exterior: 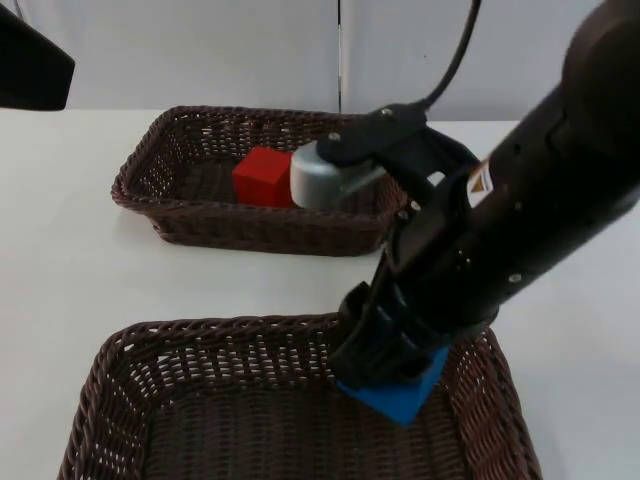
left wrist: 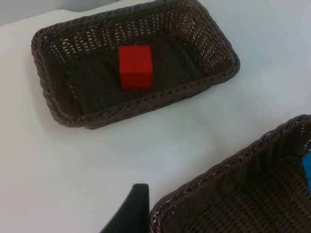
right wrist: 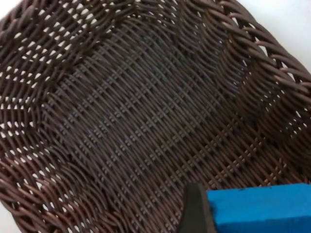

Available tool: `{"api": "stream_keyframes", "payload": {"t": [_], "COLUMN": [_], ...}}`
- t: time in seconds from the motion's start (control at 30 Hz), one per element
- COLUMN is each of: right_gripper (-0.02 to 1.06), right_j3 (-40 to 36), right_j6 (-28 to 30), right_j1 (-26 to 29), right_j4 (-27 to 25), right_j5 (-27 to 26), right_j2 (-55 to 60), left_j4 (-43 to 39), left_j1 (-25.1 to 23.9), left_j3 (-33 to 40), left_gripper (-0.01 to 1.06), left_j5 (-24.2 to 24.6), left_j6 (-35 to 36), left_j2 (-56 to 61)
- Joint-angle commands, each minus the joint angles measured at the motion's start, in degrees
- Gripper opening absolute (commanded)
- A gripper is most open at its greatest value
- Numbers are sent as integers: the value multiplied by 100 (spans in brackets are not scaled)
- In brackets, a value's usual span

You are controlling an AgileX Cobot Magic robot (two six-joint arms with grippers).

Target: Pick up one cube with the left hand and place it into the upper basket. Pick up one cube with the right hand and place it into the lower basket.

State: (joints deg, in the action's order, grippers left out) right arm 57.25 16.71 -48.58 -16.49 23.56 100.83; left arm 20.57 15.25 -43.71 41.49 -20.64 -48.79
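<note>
Altogether two wicker baskets and two cubes are seen on the white counter. One red cube is seen lying on the floor of the upper basket, near its middle, apart from the woven walls. One blue cube is held, tilted, inside the lower basket, close to that basket's right wall and just above its woven floor. The right gripper is lowered over the lower basket's rim, its jaws closed onto the blue cube; in the right wrist view one black fingertip is pressed against the cube's side. The left gripper is held up off to the left of the two baskets, waiting; whether its jaws are parted cannot be told
</note>
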Motion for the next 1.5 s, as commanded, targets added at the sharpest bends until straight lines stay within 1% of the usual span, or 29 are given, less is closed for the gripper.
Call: {"api": "stream_keyframes", "payload": {"t": [0.0, 0.13, 0.3, 0.37, 0.4, 0.43, 0.47, 0.53, 0.57, 0.6, 0.63, 0.73, 0.97, 1.13, 1.47], "right_gripper": [5, 8, 13, 18, 24, 24, 28, 43, 43, 50, 63, 78, 78, 78, 78], "right_j3": [-40, -40, -40, -40, -40, -40, -40, -40, -40, -40, -40, -40, -40, -40, -40], "right_j6": [65, 65, 65, 65, 65, 65, 65, 65, 65, 65, 65, -75, -98, -125, -125], "right_j1": [-11, -11, -11, -11, -11, -11, -11, -11, -11, -11, -11, -11, -11, -11, -11], "right_j4": [-73, -73, -61, -61, -61, -61, -61, -61, -61, -61, -61, -72, -72, -72, -36], "right_j5": [-189, -216, -229, -229, -229, -229, -229, -206, -206, -195, -195, -195, -195, -195, -216], "right_j2": [31, 129, 518, 627, 667, 667, 683, 691, 691, 691, 691, 691, 614, 235, -1354], "left_j4": [-7, -7, -7, -7, -7, -7, -7, -7, -7, -7, -7, -7, -7, -7, -7], "left_j1": [3, 3, 3, 3, 3, 3, 3, 3, 3, 3, 3, 3, 3, 3, 3], "left_j3": [11, 11, 11, 11, 11, 11, 11, 11, 11, 11, 11, 11, 11, 11, 11], "left_gripper": [100, 100, 100, 100, 100, 100, 100, 100, 100, 100, 100, 100, 100, 100, 100], "left_j5": [9, 9, 9, 9, 9, 9, 9, 9, 9, 9, 9, 9, 9, 9, 9], "left_j6": [-5, -5, -5, -5, -5, -5, -5, -5, -5, -5, -5, -5, -5, -5, -5], "left_j2": [21, 21, 21, 21, 21, 21, 21, 21, 21, 21, 21, 21, 21, 21, 21]}}
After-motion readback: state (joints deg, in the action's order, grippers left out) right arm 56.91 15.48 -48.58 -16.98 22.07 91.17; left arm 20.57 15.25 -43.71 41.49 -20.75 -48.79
